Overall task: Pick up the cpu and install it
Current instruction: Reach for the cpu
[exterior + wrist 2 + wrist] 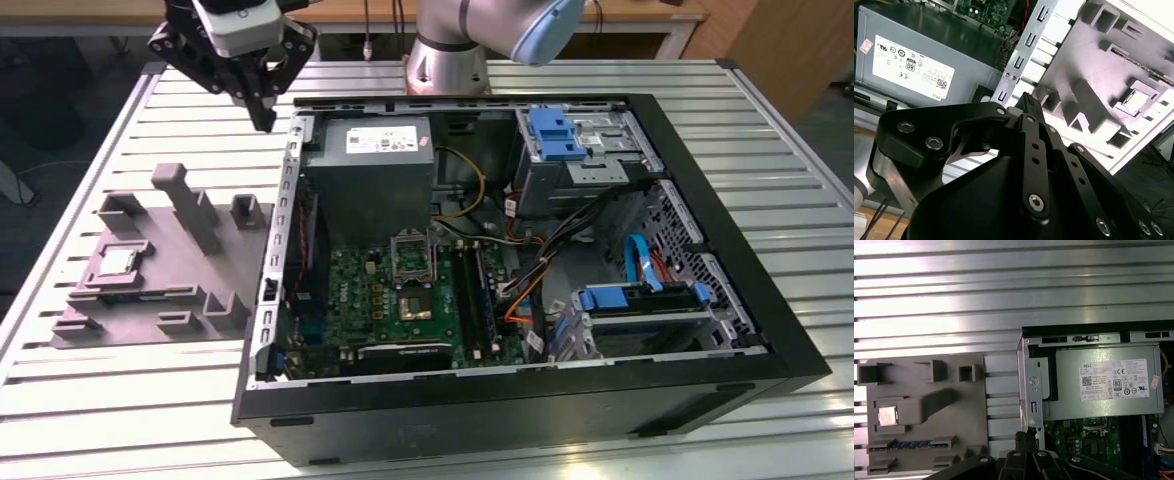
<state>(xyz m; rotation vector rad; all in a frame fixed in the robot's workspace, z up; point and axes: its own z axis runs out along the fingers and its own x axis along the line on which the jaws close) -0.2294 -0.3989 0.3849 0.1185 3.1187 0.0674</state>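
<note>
The cpu [118, 262] is a small pale square chip lying flat in a recess of the grey holder block [160, 300], at the exterior view's left. Both wrist views show it too, the cpu [887, 416] and the cpu [1136, 100] sitting in the same recess. My gripper [264, 120] hangs high above the table beside the case's back left corner, well away from the chip. Its black fingers [1027, 102] meet at the tips with nothing between them. The black framed socket [411, 255] sits on the green motherboard inside the case.
The open black computer case [747, 340] takes up the middle of the slatted metal table [134, 400]. Inside it are a grey power supply box [378, 170], cables, and blue drive brackets [641, 295]. The holder block has several upright posts [180, 200].
</note>
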